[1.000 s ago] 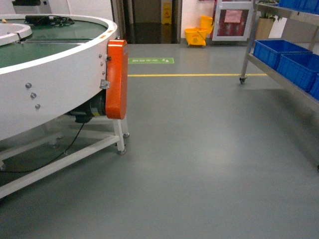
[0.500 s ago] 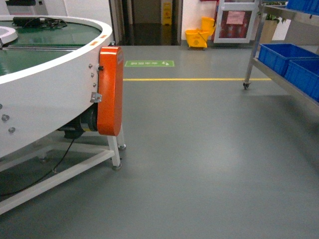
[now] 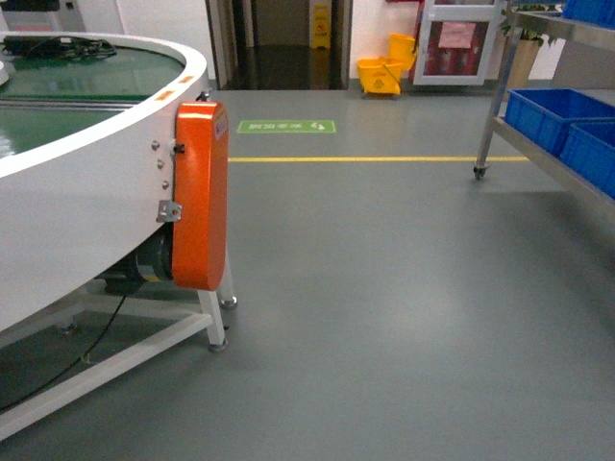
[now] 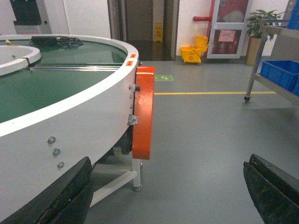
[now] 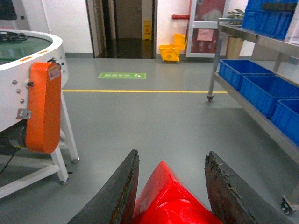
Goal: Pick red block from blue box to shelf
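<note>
Shelf [image 5: 261,70] is the landmark: steel rack on casters, dark blue crates [image 5: 254,86] on its tiers, off to the right in head view [image 3: 538,144]. Well left of the shelf sits the round conveyor table [image 3: 77,192] with its orange guard [image 3: 200,197]; open grey floor [image 3: 404,288] between them. Blue box not in any view.

Right gripper [image 5: 170,186] is clamped on the red block [image 5: 173,198], which fills the gap between both fingers [image 5: 117,196]. Only a wedge of it shows, so how deep the hold is I can't really tell. Left gripper [image 4: 168,191] is spread wide, nothing in it.

Risks:
- Base clips a shelf upright or caster on approach, or swings into the orange guard.
- Glossy block slips out if the hold is shallow and the base jolts.
- Block lands in a crate rather than on the shelf, since the crates cover most of the tiers in view.
</note>
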Robot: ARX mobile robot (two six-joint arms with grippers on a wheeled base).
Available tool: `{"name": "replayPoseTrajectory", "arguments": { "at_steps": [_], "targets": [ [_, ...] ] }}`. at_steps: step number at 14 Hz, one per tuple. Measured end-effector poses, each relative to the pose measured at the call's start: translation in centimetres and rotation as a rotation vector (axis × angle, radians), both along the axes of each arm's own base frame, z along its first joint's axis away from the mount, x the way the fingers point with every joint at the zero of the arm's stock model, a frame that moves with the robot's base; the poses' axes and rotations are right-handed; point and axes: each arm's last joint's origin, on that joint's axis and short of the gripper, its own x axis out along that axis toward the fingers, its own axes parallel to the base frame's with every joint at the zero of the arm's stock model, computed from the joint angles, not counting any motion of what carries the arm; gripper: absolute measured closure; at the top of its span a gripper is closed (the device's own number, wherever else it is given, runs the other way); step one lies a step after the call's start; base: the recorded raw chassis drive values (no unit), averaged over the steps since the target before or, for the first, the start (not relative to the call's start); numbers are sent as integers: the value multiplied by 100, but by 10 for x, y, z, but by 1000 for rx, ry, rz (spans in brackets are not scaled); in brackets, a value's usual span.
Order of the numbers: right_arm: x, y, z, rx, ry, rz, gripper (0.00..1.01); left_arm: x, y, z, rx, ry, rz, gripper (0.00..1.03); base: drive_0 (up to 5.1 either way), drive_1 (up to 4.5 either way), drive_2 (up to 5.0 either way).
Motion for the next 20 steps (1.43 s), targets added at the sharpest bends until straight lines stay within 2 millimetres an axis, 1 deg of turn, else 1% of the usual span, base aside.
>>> {"name": "replayPoseTrajectory", "arguments": {
  "at_steps": [20],
  "targets": [
    [0, 0, 0, 0, -2, -1, 64, 0, 0, 0, 0, 3, 0, 5, -160, -160, -160]
  ]
}}
